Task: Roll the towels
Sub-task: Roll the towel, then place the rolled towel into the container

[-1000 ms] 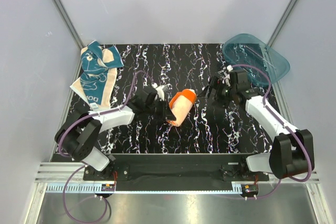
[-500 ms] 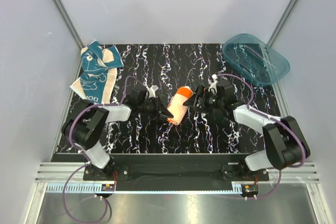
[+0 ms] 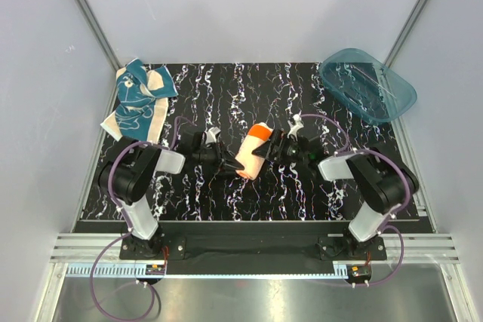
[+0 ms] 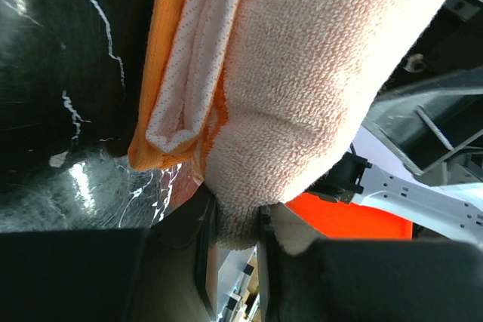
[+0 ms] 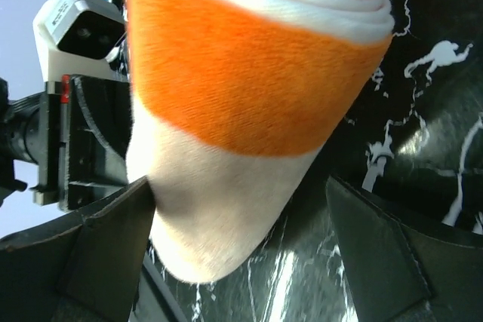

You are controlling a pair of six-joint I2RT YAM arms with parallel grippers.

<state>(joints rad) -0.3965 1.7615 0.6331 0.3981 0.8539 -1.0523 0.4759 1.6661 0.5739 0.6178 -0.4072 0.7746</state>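
Note:
The orange towel [image 3: 253, 151] lies rolled into a short, thick roll in the middle of the black marbled table [image 3: 226, 96]. My left gripper [image 3: 229, 162] is at the roll's left side, shut on a fold of its peach terry end [image 4: 302, 73]. My right gripper [image 3: 276, 148] stands open on the roll's right side. The roll's pale end and orange band [image 5: 234, 96] sit between its wide-spread fingers [image 5: 113, 231], against the left one. The teal-blue towel [image 3: 139, 99] lies loosely crumpled at the far left corner.
A translucent teal plastic tub [image 3: 367, 84] sits tilted at the far right corner. Grey walls close in the table at the left, right and back. Both arms are stretched low over the table's middle.
My right gripper has moved left, from near the tub up to the roll, and now straddles it. My left arm has sunk lower, still pinching the towel; the roll shifted slightly left.

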